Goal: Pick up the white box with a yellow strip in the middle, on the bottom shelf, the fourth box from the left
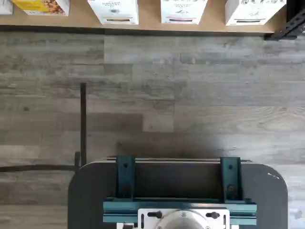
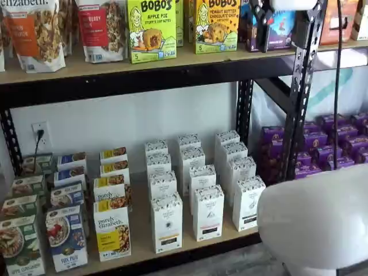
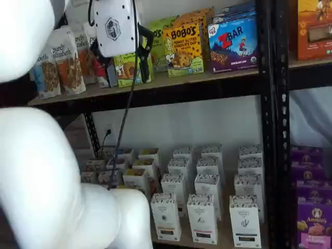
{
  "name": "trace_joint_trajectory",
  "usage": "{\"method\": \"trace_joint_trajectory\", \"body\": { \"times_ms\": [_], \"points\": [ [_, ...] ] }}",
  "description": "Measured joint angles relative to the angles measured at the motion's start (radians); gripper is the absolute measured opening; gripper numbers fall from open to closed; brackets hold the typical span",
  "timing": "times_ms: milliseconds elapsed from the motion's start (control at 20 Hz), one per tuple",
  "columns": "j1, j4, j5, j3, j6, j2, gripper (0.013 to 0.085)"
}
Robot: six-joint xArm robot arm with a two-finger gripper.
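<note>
One target: white box w/ yellow strip, front of its row on bottom shelf, beside red-strip twin | gripper up by top shelf, far off, jaws look spread | we'd descend, center on yellow-strip carton, squeeze narrow sides, avoid neighbors.

The bottom shelf carries rows of boxes, the white box among them.

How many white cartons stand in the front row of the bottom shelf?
3, side by side: the yellow-strip carton on the left, the middle carton and the right carton. More cartons line up behind each, so some may be hidden.
</note>
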Motion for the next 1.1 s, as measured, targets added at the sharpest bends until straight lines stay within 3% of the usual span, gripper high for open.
{"method": "trace_joint_trajectory", "body": {
  "times_ms": [50,100,150,600,850,1100],
  "points": [
    [-0.006,0.008,0.007,-0.003,-0.003,0.004,0.085],
    [-0.048,0.052,0.051,-0.024,-0.019,0.029,0.085],
    [-0.066,0.071,0.065,-0.03,-0.028,0.037,0.085],
    [-0.086,0.096,0.019,0.011,-0.044,0.026,0.085],
    [-0.059,0.082,-0.026,0.046,-0.029,0.025,0.085],
    [-0.008,0.054,-0.079,0.09,0.007,0.026,0.085]
  ]
}}
